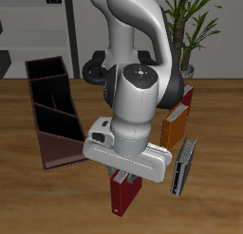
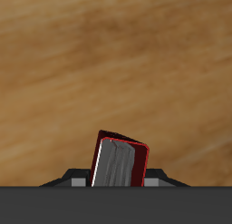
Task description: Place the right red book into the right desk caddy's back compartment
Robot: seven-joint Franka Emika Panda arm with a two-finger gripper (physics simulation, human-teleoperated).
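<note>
The desk caddy (image 1: 52,110) stands on the counter (image 1: 28,195), and I take it as the landmark. It is a long dark box with a reddish-brown rim, and slanted dividers split it into three sections. The back compartment (image 1: 45,72) is the squarish end section with tall upright walls, at the far end from the low sloped front. It looks empty, as far as the exterior view shows, so the placing is not yet done.

Beside the sloped end of the caddy, and apart from it, the gripper (image 1: 123,173) hangs under the arm (image 1: 142,48). It holds the red book (image 1: 122,192), a dark maroon-red hardcover. In the wrist view the same book (image 2: 120,160) stands upright between the fingers, with its grey-white page block showing. The fingers are closed on its upper part. I cannot tell whether its lower edge touches the counter.

Farther from the caddy than the gripper, an orange book (image 1: 173,124) stands, and a grey book (image 1: 182,165) leans just beside it. Another red book (image 1: 188,98) is partly seen behind the orange one.

In my judgement the grasp is made. What is left is to raise the book above the caddy's walls, carry it over the back compartment, lower it in and release.
</note>
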